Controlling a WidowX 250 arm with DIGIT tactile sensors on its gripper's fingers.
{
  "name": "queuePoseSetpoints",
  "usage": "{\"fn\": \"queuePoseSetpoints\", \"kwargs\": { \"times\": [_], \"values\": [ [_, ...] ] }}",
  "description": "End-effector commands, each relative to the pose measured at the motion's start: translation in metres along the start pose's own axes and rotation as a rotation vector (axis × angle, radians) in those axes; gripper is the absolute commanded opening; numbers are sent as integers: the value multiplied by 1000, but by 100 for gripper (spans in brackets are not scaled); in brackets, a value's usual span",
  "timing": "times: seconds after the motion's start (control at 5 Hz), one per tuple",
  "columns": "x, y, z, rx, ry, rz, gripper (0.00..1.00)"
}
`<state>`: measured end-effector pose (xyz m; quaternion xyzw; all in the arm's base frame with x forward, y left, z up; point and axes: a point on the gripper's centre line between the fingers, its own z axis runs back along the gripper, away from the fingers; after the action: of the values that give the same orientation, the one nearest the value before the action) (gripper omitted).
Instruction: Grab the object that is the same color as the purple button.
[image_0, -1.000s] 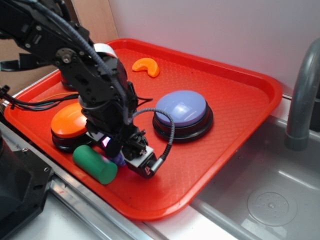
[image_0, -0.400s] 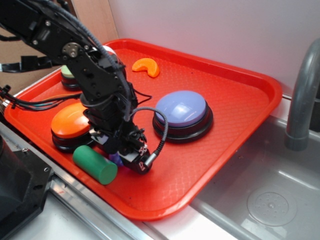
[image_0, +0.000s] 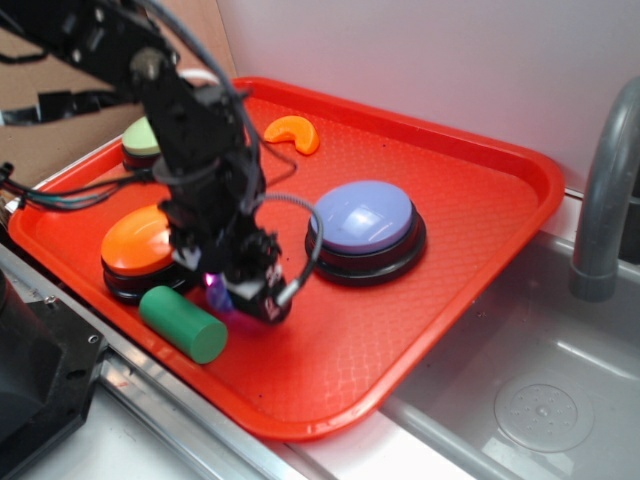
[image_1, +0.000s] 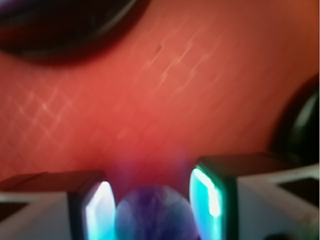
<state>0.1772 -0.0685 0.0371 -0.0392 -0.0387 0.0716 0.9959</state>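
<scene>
The object, a small mottled purple ball (image_1: 154, 214), sits between my gripper (image_1: 152, 200) fingers, which press on both of its sides just above the red tray. In the exterior view the ball (image_0: 217, 294) shows as a purple glow under the gripper (image_0: 235, 298), at the tray's front left. The purple button (image_0: 362, 217), a large lavender dome on a black base, stands to the gripper's right, apart from it. The wrist view is blurred.
A green cylinder (image_0: 183, 323) lies right beside the gripper, at the front rim of the red tray (image_0: 540, 190). An orange button (image_0: 138, 240) is just behind it, a green button (image_0: 143, 135) and an orange crescent (image_0: 292, 132) farther back. A sink (image_0: 540, 400) and faucet (image_0: 605, 190) lie to the right.
The arm has shifted left and its wrist now stands more upright. The fingers have come in round the purple ball. The green cylinder has slid slightly left.
</scene>
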Motion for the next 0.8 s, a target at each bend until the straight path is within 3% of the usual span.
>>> {"fn": "queuePoseSetpoints", "kwargs": {
  "times": [0.0,0.4,0.6],
  "values": [
    [50,27,86,50,-164,77,0],
    [84,71,130,69,-171,168,0],
    [90,81,138,91,-193,195,0]
  ]
}}
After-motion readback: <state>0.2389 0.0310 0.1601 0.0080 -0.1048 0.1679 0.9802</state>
